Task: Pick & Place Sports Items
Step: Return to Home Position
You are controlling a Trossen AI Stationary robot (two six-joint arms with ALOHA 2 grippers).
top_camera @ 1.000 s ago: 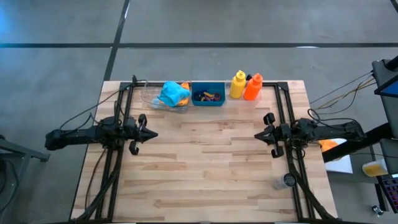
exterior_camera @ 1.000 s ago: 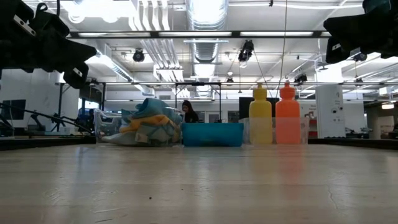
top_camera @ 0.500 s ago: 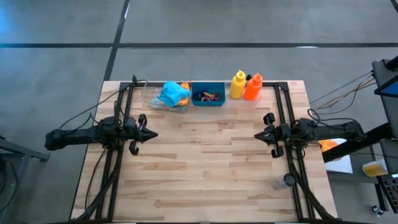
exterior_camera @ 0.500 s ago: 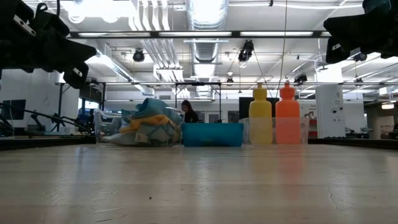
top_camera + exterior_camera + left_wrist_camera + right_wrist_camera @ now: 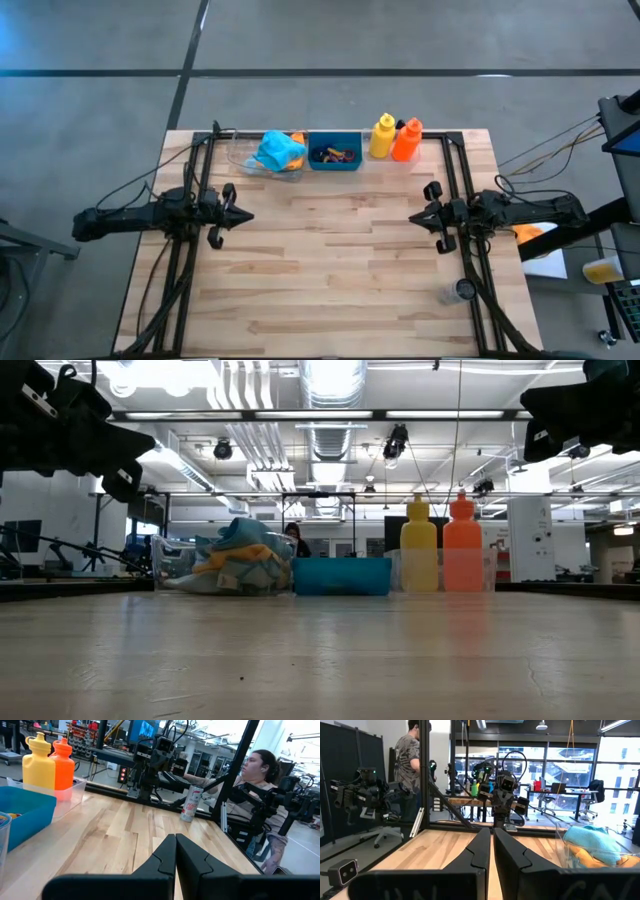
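Clear tray (image 5: 240,157) — cloths (image 5: 277,151); teal bin (image 5: 335,166) — rings (image 5: 335,155), seemingly.

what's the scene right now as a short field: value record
left claw: shut, empty, over the table's left side
right claw: shut, empty, over the right side
cloths: piled in the clear tray, far edge
teal bin: beside the tray, small items inside
bottles: yellow bottle and orange bottle, upright, right of the bin
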